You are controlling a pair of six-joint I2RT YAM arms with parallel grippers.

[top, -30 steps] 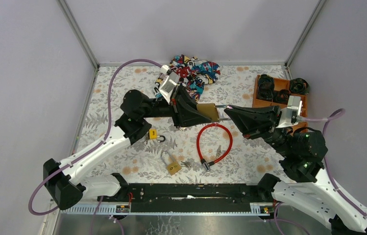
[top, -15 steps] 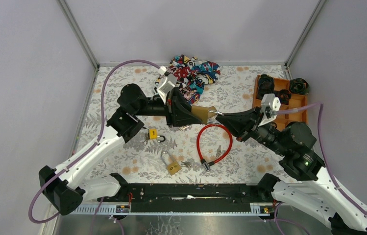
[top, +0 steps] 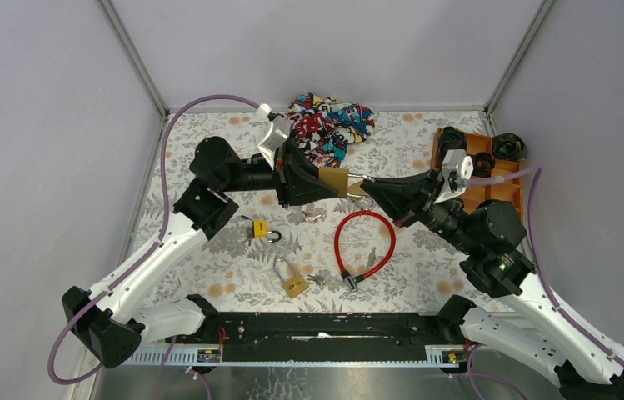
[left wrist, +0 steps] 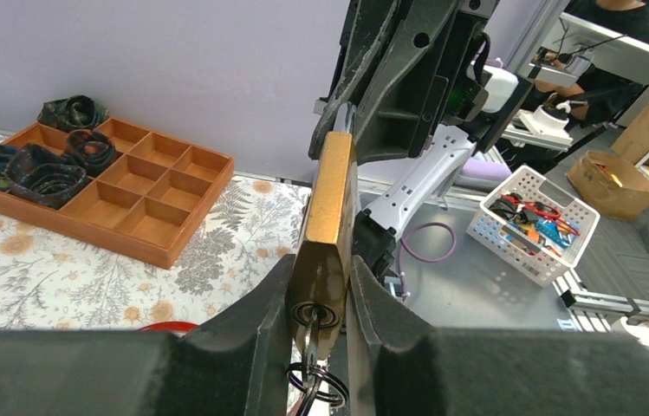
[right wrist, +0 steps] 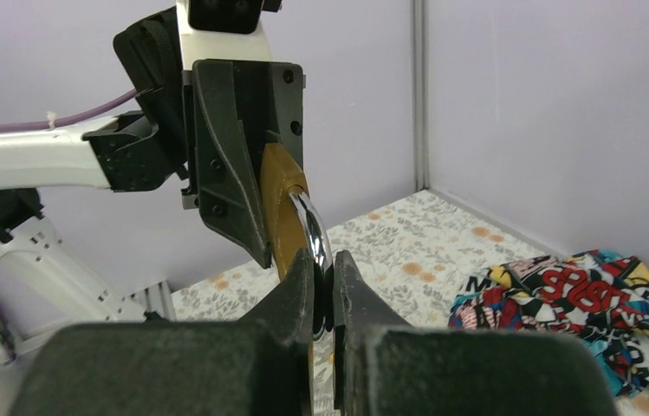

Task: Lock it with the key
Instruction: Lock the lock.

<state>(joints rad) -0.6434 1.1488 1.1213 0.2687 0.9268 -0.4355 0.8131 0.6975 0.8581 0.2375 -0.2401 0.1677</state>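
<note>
A brass padlock (top: 335,180) hangs in the air over the middle of the table, held between both arms. My left gripper (top: 321,185) is shut on its body (left wrist: 329,208). A key (left wrist: 312,328) sits in the keyhole at the near end, with key rings hanging below. My right gripper (top: 366,185) is shut on the chrome shackle (right wrist: 314,230), which shows between its fingertips (right wrist: 325,269). The brass body (right wrist: 282,208) shows behind, gripped by the left fingers (right wrist: 234,147).
A red cable lock (top: 364,242) lies below the held padlock. A brass padlock with keys (top: 293,282) and a small yellow padlock (top: 263,228) lie near the front. A colourful cloth (top: 329,123) is at the back. An orange tray (top: 504,177) stands at the right.
Both arms have carried the padlock left and toward the back. The right gripper has followed it and stays on the shackle end.
</note>
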